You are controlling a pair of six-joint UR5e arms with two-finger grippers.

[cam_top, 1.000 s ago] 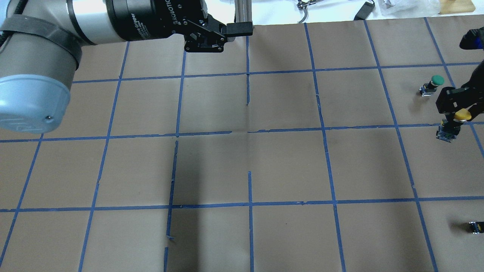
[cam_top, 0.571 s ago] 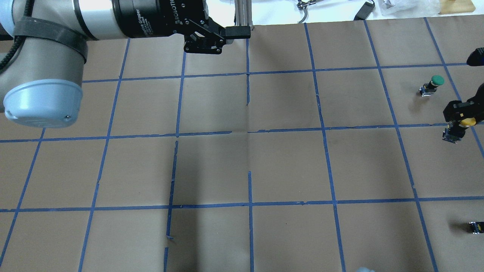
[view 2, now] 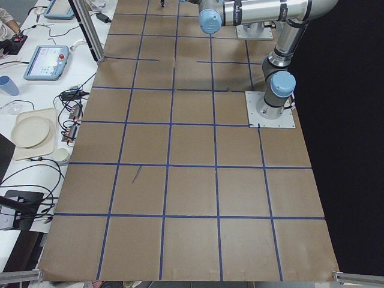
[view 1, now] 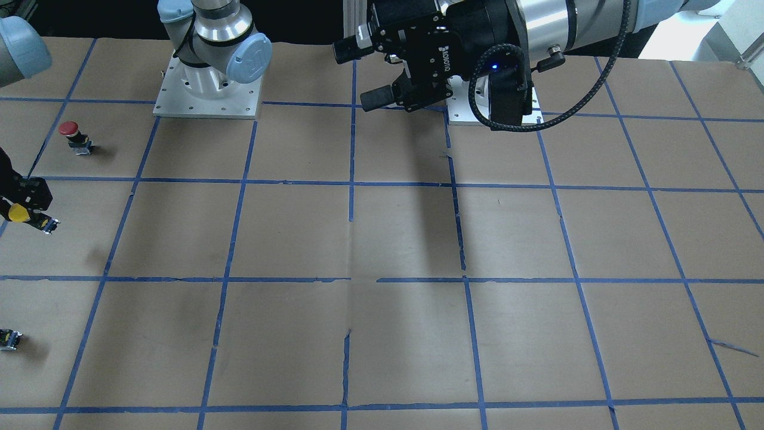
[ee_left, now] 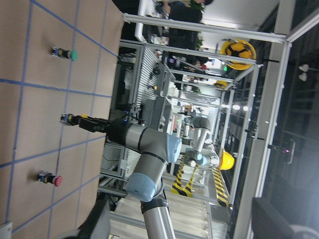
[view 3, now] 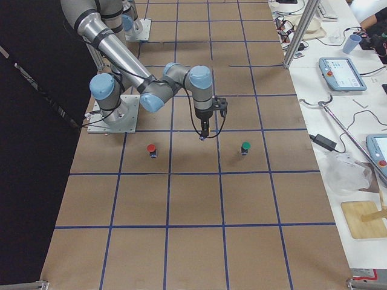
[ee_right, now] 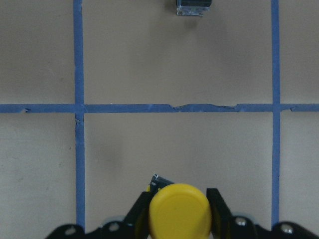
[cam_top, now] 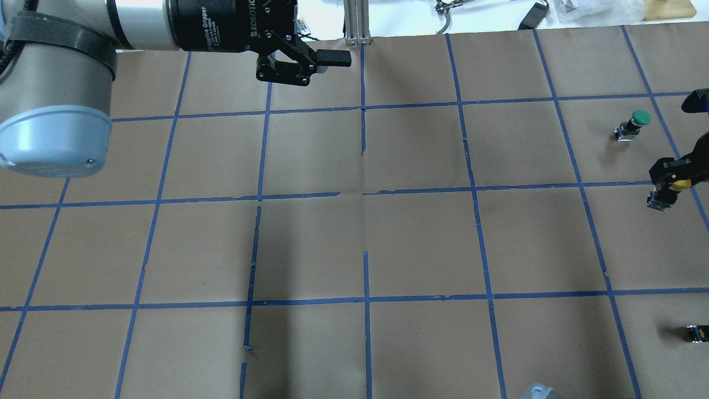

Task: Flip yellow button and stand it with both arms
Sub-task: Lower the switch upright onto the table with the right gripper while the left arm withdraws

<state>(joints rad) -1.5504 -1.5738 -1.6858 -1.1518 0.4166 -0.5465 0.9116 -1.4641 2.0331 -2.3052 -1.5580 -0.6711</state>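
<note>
- Front view: the right gripper (view 1: 24, 206) pinches the yellow button (view 1: 18, 213) and holds it up above the brown paper (view 1: 394, 239). The left gripper (view 1: 364, 73) has its fingers wide apart, holds nothing and is far off. The pass between them could miss.
- Overhead: a green button (cam_top: 640, 117) stands close by. A careless swing could knock it over.
- Right wrist: the fingers (ee_right: 215, 206) squeeze in from both sides, right by the yellow cap. If the button slips, it drops and rolls.
</note>
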